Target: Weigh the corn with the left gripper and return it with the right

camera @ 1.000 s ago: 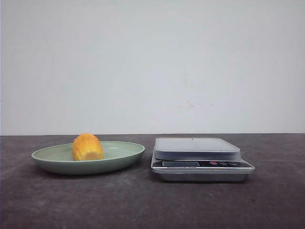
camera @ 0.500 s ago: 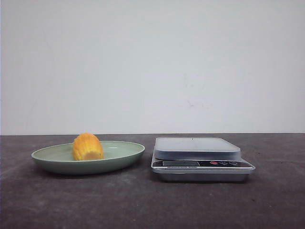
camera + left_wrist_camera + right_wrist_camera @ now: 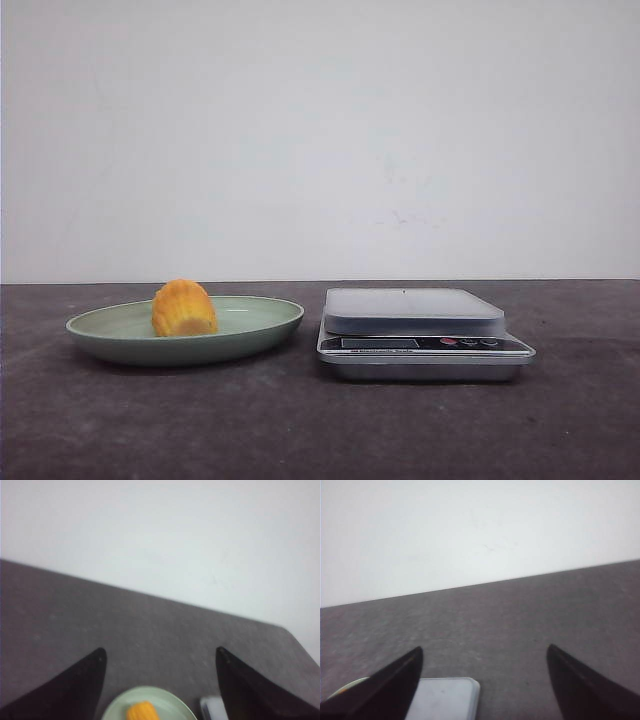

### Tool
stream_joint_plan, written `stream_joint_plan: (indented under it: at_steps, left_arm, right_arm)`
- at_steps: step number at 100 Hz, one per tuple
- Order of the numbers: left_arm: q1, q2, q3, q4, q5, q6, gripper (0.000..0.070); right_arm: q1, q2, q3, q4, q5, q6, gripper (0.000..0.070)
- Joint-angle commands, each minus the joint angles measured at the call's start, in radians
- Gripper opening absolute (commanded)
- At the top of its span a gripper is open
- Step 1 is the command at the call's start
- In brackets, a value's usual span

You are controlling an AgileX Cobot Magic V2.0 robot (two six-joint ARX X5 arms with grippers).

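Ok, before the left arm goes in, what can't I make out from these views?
- Silver kitchen scale: display too small to read in the front view.
- Orange-yellow corn piece and pale green plate: cut off by the left wrist view's edge.
- Both arms: absent from the front view.

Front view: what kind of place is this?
Probably a test bench, not a kitchen: a bare dark grey tabletop, a plain white wall, and one silver digital kitchen scale.

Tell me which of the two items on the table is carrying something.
The green plate, on the left in the front view: the corn sits on it. The silver kitchen scale to its right has a bare platform.
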Motion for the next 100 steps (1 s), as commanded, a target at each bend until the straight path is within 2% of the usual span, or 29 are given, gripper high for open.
stream_joint_plan:
  at_steps: [1,7,27,45,53,100]
  left_arm:
    - [-0.041,0.087,0.079,-0.043,0.008,0.023,0.0401]
    - [-0.101,0.158,0.126,-0.052,-0.023,0.026,0.0391]
    - [-0.309,0.383,0.182,-0.048,-0.211,0.037,0.0392]
    - [-0.433,0.596,0.182,-0.033,-0.34,0.029,0.0405]
    - [-0.462,0.68,0.182,-0.029,-0.358,0.029,0.0443]
    - [-0.475,0.956,0.181,-0.059,-0.379,-0.001,0.0441]
  right_arm:
    - [0.001,0.026,0.056,-0.027,-0.018,-0.04,0.0532]
    - [0.008,0.043,0.09,-0.052,-0.017,-0.051,0.0532]
    - [0.035,0.06,0.138,-0.081,-0.017,-0.069,0.0532]
    - [0.039,0.06,0.138,-0.099,-0.017,-0.074,0.0534]
    - [0.039,0.06,0.138,-0.111,-0.017,-0.08,0.0534]
    - [0.04,0.058,0.138,-0.118,-0.016,-0.103,0.0534]
